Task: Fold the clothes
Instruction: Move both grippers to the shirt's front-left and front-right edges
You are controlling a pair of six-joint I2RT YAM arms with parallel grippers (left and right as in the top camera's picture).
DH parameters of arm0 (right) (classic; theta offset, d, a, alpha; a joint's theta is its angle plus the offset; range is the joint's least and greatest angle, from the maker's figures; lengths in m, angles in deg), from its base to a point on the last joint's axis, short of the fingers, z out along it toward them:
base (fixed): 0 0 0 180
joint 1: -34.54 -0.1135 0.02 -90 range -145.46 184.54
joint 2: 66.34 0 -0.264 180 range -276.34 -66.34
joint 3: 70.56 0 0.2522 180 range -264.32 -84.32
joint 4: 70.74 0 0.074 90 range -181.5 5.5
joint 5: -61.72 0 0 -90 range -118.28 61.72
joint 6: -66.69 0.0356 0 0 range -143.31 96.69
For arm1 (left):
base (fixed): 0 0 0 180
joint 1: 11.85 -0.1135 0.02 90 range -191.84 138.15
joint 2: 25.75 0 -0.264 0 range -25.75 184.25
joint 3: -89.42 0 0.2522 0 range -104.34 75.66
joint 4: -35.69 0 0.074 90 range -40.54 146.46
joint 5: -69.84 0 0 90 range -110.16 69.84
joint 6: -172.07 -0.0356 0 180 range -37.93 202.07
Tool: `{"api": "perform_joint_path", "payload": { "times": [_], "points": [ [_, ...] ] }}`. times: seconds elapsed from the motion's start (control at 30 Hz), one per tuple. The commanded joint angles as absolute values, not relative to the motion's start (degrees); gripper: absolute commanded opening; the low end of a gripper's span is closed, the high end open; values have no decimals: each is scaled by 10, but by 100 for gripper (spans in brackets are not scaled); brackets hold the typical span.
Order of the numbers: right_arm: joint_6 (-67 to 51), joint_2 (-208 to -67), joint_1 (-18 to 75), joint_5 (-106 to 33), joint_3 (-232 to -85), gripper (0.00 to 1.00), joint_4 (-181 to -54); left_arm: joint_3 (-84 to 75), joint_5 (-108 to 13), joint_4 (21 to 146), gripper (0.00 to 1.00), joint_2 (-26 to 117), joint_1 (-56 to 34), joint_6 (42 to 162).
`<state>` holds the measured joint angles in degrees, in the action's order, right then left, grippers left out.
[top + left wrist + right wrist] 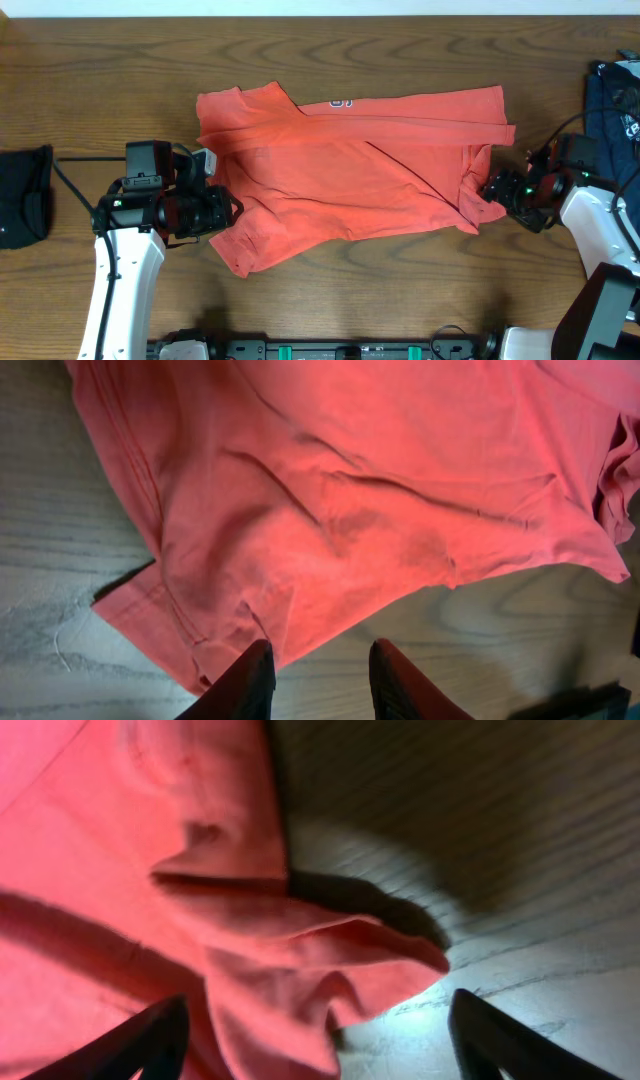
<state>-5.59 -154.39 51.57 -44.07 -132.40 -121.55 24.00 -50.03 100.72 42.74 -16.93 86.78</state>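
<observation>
Folding seems barely begun: the wrinkled T-shirt (350,170) lies just ahead of the left gripper (320,652), jaws slightly apart and empty, with a bunched corner between the wide-apart jaws of the right gripper (318,1005).

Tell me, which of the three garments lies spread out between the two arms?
The coral-red T-shirt; the black garment sits bunched at the far left, the navy shirt at the far right.

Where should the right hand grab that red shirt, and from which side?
Probably the bunched corner of the red shirt at its right edge, coming from the right. That corner is puckered up off the table, and the right hand's open fingers sit either side of it.
</observation>
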Motion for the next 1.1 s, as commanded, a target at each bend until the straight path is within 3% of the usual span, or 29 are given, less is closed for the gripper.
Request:
{"api": "perform_joint_path", "payload": {
  "times": [0.0,0.23,0.37,0.47,0.53,0.57,0.87,0.93,1.07],
  "points": [
    [-5,-1557,520,-416,-1303,76,-1208,241,-509,1015,34,427,-168,873],
    [50,-1558,545,-392,-1294,84,-1211,241,-509,1026,35,427,-168,873],
    [61,-1558,553,-392,-1294,81,-1211,241,-509,1026,35,427,-168,873],
    [67,-1558,554,-391,-1294,69,-1209,241,-509,1026,35,427,-168,873],
    [75,-1558,554,-389,-1293,44,-1209,241,-509,1026,35,427,-168,873],
    [83,-1558,554,-383,-1292,40,-1209,241,-509,1027,35,427,-168,873],
    [120,-1559,554,-373,-1247,57,-1168,241,-509,1031,35,427,-168,872],
    [124,-1559,554,-375,-1234,57,-1150,241,-509,1034,35,427,-168,872],
    [141,-1559,553,-378,-1209,44,-1113,241,-509,1038,35,427,-168,872]
  ]
}}
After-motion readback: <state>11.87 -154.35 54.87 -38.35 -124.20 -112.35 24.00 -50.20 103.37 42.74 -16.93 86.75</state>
